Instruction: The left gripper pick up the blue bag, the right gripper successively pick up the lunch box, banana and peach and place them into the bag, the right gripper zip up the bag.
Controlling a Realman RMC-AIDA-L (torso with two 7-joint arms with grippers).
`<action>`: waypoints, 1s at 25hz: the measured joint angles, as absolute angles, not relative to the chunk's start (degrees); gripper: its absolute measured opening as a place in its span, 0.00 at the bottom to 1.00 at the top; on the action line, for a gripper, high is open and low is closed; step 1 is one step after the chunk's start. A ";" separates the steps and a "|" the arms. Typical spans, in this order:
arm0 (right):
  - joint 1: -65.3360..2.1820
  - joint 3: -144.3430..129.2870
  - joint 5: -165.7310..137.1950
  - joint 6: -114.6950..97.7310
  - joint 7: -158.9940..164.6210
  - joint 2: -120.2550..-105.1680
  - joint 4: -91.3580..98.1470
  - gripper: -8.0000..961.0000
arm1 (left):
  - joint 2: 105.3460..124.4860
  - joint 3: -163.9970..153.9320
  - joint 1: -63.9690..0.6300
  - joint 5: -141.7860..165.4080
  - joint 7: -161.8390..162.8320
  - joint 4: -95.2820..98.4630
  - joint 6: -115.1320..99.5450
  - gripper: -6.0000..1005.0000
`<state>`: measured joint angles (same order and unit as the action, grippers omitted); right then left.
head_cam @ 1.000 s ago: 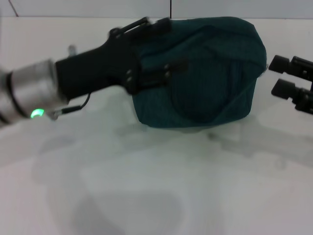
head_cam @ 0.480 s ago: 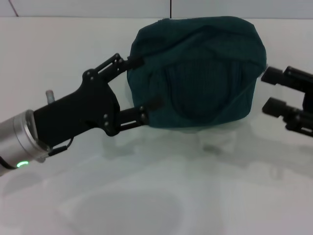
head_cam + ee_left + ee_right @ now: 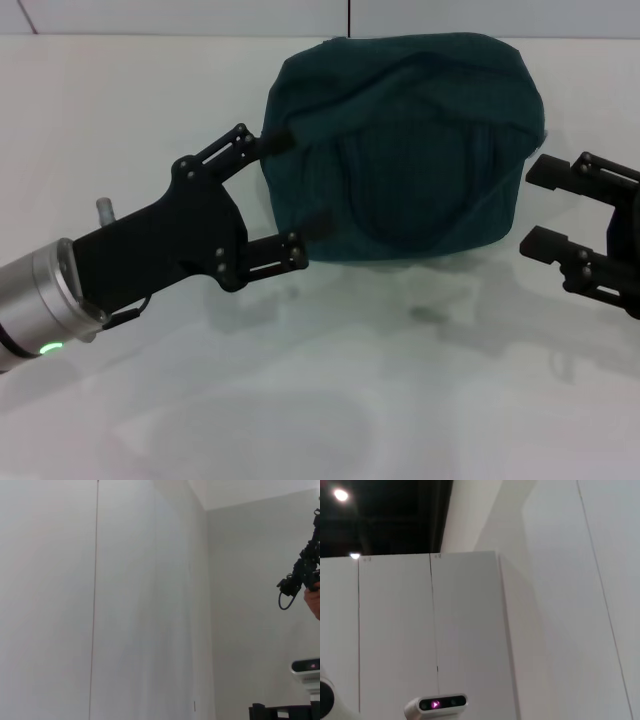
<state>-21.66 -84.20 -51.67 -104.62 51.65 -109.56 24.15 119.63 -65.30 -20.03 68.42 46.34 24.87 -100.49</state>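
Table [image 3: 320, 400]: white, glossy, fills most of the head view; faint reflections under both arms.

Bag [image 3: 405, 150]: dark blue-teal fabric, bulging and rounded, closed across the top as far as can be seen. A curved seam traces a large oval panel on its front face. The fabric creases along the upper edge. It sits on the table between the two grippers, ahead of the left one and just beside the right one.

Left gripper [image 3: 298, 190]: black, on a silver-cuffed arm with a green light near the wrist. Fingers spread wide, released. The upper fingertip hovers above the bag's upper left edge; the lower fingertip hovers above its lower left side. Nothing is clamped between them.

Right gripper [image 3: 540, 207]: black, at the bag's right side, fingers spread apart, empty. Its tips are close to the bag's right edge; contact cannot be made out.

Both wrist views show pale walls, panels and a camera device, not the bag or the table.
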 joint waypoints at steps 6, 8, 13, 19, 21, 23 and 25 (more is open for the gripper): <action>-21.74 -84.19 -51.68 -103.54 51.46 -109.45 23.97 0.66 | 119.60 -65.31 -20.14 68.63 45.78 24.81 -100.46 0.88; -21.61 -84.20 -51.69 -103.17 51.10 -109.52 24.28 0.66 | 119.60 -65.34 -20.11 68.76 45.24 24.73 -100.43 0.88; -22.49 -84.23 -52.45 -103.31 51.45 -109.20 24.43 0.66 | 119.41 -65.56 -20.11 69.60 44.81 24.31 -100.42 0.88; -24.50 -84.30 -54.81 -103.68 54.70 -108.27 24.81 0.66 | 119.13 -65.76 -20.15 72.90 46.04 24.91 -100.63 0.88; -24.75 -84.28 -55.81 -103.70 55.37 -108.16 25.39 0.66 | 119.11 -65.80 -20.19 73.32 46.14 24.92 -100.66 0.88; -24.73 -84.24 -56.43 -103.71 55.96 -107.99 25.78 0.66 | 119.16 -65.84 -20.17 73.43 46.16 24.93 -100.70 0.88; -24.50 -84.20 -56.64 -103.71 56.28 -107.80 25.85 0.66 | 119.18 -65.84 -20.10 73.70 46.17 24.94 -100.81 0.88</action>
<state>-24.50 -84.20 -56.64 -103.71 56.28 -107.80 25.85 119.18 -65.84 -20.10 73.70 46.17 24.94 -100.81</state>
